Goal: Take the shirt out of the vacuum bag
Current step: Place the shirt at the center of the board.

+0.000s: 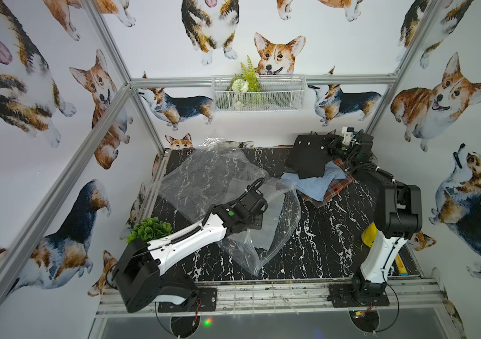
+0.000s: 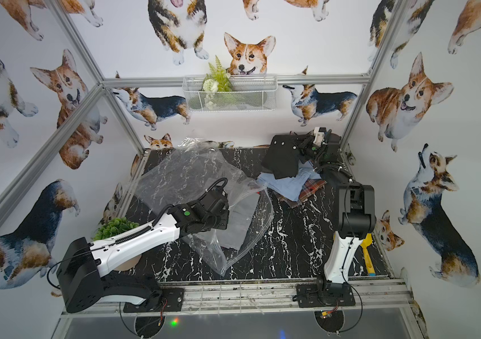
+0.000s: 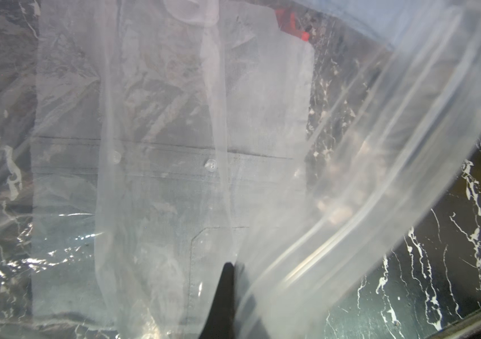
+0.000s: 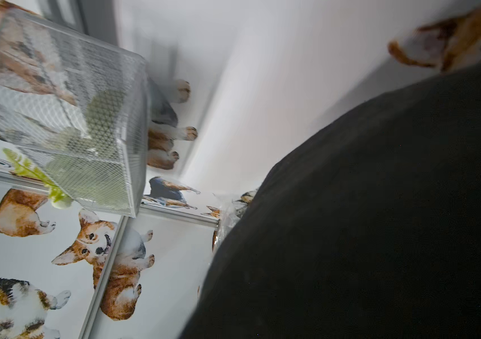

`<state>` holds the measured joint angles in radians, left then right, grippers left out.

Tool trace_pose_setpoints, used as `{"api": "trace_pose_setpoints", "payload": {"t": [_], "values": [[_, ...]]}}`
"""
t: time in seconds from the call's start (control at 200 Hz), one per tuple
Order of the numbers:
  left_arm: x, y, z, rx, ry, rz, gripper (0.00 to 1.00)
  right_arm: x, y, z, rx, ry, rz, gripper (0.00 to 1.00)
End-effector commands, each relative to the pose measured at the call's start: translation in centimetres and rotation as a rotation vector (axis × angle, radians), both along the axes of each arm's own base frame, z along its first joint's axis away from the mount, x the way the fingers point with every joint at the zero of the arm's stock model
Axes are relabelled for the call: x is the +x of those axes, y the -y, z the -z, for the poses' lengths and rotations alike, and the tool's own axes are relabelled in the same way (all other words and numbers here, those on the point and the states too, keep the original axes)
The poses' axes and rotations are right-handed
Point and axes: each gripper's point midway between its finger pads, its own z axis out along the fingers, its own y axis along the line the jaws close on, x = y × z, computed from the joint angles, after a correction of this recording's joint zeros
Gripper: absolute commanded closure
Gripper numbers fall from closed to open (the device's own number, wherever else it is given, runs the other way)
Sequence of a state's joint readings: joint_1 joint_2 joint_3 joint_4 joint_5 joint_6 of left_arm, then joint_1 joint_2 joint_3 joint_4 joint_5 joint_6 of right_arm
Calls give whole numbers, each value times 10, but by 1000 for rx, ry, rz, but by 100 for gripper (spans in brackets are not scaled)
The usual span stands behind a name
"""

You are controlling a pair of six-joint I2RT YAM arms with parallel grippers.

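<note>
Pinching the bag [image 3: 380, 176], the left gripper [image 3: 230, 278] is closed; only its wrist view shows the grey shirt's [image 3: 174, 182] buttons. Both top views show the right gripper [image 1: 328, 145] clamping a black shirt [image 1: 306, 158].

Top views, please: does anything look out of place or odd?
The vacuum bag lies crumpled, its far end sticking up by the back wall, grey shirt inside; the right gripper dangles a black garment over the clothes pile.

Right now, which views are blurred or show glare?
Left wrist view: the clear crinkly plastic vacuum bag smears and glares over the pale grey buttoned shirt. Right wrist view: the white wire mesh basket is motion-blurred, the black cloth featureless. Both top views: sharp.
</note>
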<state>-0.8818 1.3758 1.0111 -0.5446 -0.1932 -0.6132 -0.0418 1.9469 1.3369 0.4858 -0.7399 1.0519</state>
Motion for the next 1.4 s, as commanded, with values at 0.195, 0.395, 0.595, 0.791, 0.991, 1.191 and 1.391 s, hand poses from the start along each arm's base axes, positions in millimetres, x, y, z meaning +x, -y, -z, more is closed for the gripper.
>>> {"api": "trace_pose_setpoints", "payload": {"t": [0.195, 0.395, 0.595, 0.791, 0.991, 1.191, 1.391], "values": [[-2, -2, -2, -5, -4, 0, 100, -38, 30, 78, -27, -28, 128, 100], [-6, 1, -4, -22, -20, 20, 100, -57, 55, 122, -144, -144, 178, 100], [-10, 0, -1, -18, -30, 26, 100, -54, 76, 115, -164, -153, 238, 100], [-10, -2, 0, -13, -30, 28, 100, -46, 84, 125, -231, -209, 232, 77], [-12, -1, 4, -13, -40, 34, 100, -42, 91, 138, -265, -241, 241, 67], [-13, -5, 2, -7, -35, 32, 100, -44, 91, 116, -258, -180, 254, 42], [-14, -4, 1, -19, -33, 35, 100, -58, 95, 75, -241, -134, 314, 27]]}}
